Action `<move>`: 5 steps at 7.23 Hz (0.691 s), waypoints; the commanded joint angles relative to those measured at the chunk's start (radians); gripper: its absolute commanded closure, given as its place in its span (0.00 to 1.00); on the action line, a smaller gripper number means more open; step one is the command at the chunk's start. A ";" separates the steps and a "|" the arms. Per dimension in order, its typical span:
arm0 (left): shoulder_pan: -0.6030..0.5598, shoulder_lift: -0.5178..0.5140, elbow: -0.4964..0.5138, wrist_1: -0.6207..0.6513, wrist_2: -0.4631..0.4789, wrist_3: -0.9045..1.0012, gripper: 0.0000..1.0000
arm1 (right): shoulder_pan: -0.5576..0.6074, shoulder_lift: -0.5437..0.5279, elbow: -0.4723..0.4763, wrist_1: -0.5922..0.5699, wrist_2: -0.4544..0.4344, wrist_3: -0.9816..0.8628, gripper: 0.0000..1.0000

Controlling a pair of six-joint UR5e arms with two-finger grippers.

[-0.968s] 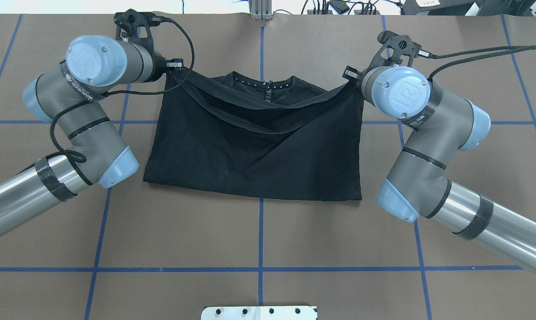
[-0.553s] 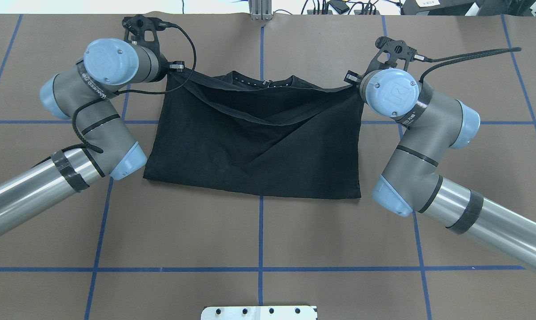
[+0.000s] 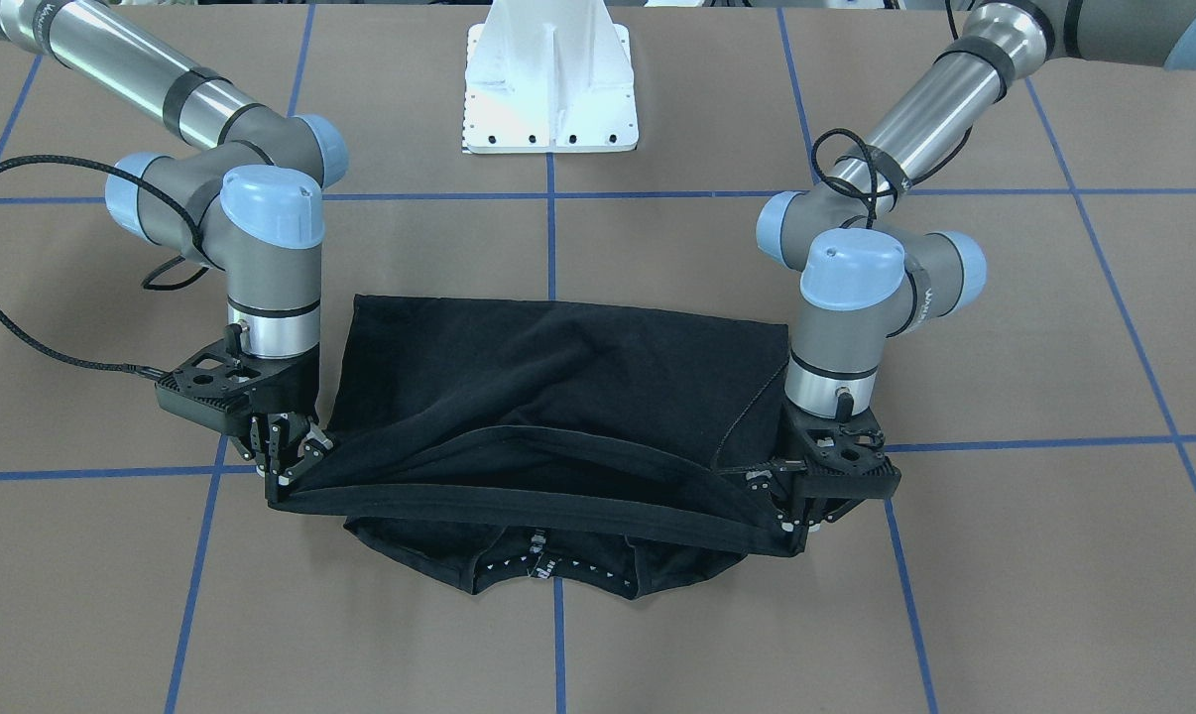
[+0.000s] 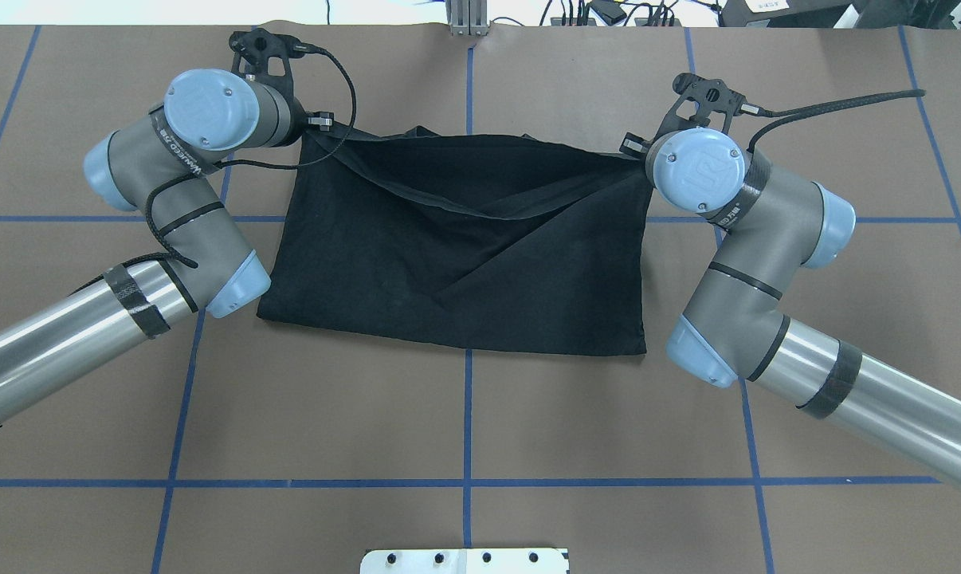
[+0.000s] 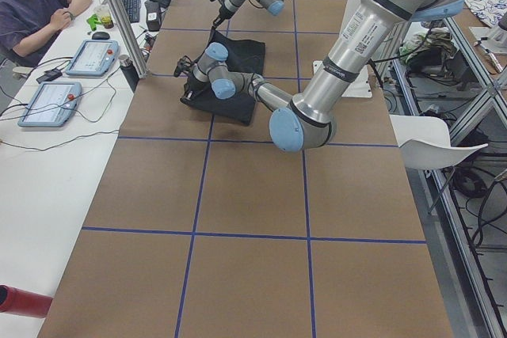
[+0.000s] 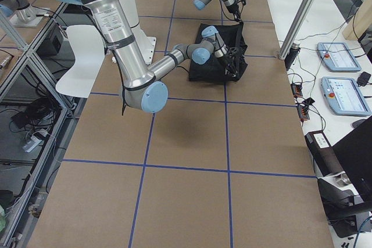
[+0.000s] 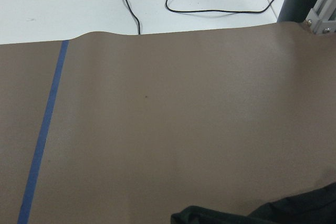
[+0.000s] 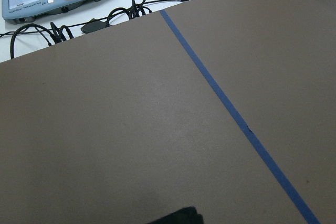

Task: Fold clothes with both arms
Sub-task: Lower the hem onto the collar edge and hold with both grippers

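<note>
Step in hand, by judgement: the half fold that brings the hem (image 3: 598, 516) of the T-shirt (image 4: 464, 263) up to its collar (image 3: 548, 570). The garment lies plain side up at the middle of the table (image 4: 464, 414). Its fold line rests flat on the surface on the robot's side, and its upper layer is raised at both far corners and sags between them. Left gripper (image 3: 784, 504): positioned at the left far corner, low over the table; jaws drawn almost together with only cloth between them, pinching the hem corner. Centre: the raised layer does not yet cover the collar, which shows beyond the hem in the front-facing view. Right gripper (image 3: 283, 476): positioned at the right far corner at about matching height; jaws likewise nearly closed, clamped on the opposite hem corner. Next move, by judgement: part the jaws almost at once, about where they are, letting the hem drop. Uneven release would skew the fold; slack at the centre may leave a crease.
</note>
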 commanded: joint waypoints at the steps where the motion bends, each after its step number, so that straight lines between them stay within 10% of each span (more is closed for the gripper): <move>1: 0.000 -0.014 0.020 -0.012 -0.001 0.004 1.00 | -0.002 0.001 -0.023 0.000 0.000 0.000 1.00; 2: -0.003 -0.014 0.027 -0.045 -0.001 0.001 0.94 | -0.002 0.001 -0.025 0.000 0.000 0.000 1.00; 4: -0.012 -0.012 0.036 -0.108 -0.004 0.001 0.01 | 0.000 0.010 -0.029 0.000 0.002 -0.007 0.83; 5: -0.022 -0.012 0.030 -0.131 -0.014 0.028 0.00 | 0.007 0.026 -0.029 -0.002 0.006 -0.058 0.01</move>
